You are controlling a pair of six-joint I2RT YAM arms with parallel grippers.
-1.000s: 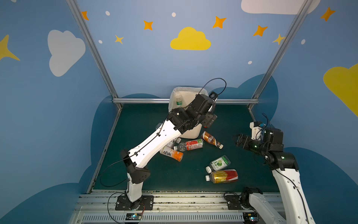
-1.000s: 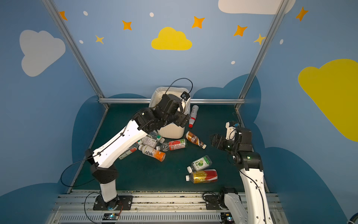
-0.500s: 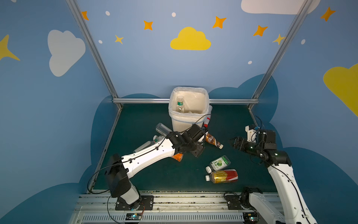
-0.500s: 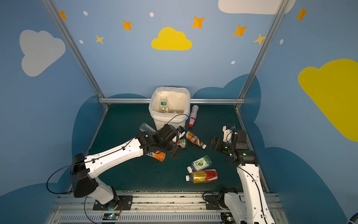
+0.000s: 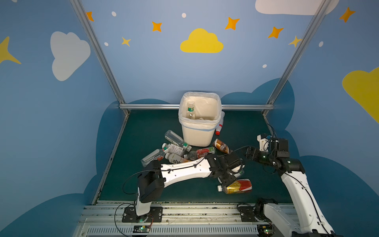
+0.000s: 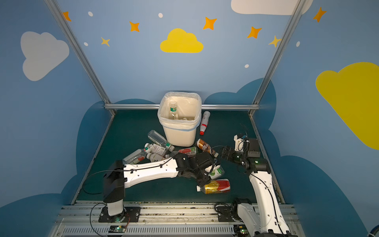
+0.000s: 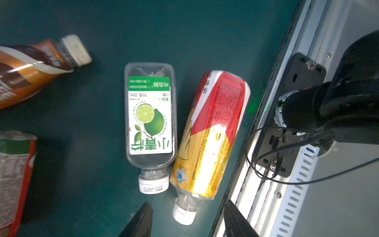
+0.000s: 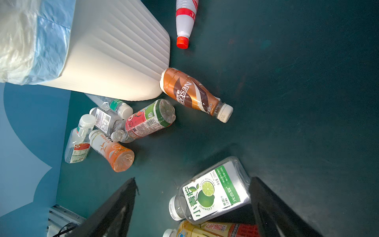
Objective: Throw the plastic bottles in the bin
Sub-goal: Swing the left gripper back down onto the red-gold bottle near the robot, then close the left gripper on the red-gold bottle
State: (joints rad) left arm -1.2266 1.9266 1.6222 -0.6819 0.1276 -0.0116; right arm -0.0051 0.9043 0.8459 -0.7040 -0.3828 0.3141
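The cream bin [image 5: 196,135] with its bag liner stands at the back; a green-labelled bottle [image 5: 190,108] stands inside. Other plastic bottles lie on the green mat. My left gripper [image 5: 226,181] hangs low over the front mat, jaws open, and in the left wrist view [image 7: 187,203] the white cap of a yellow-red bottle [image 7: 211,133] lies between the fingers, untouched. A lime-label bottle [image 7: 150,119] lies right beside it. My right gripper [image 5: 249,152] hovers open and empty to the right; the lime-label bottle [image 8: 213,192] shows beyond its fingers [image 8: 123,205].
A brown coffee bottle [image 5: 221,146] lies by the bin's front right corner. Several bottles [image 5: 174,149] are heaped left of the bin. A white red-capped bottle [image 6: 204,122] lies at the bin's right side. The metal rail [image 5: 184,207] runs along the mat's front edge.
My left arm has swung from over the bin down to the front mat, over the lime-label and yellow-red bottles, and its jaws have narrowed. The right gripper has barely shifted.
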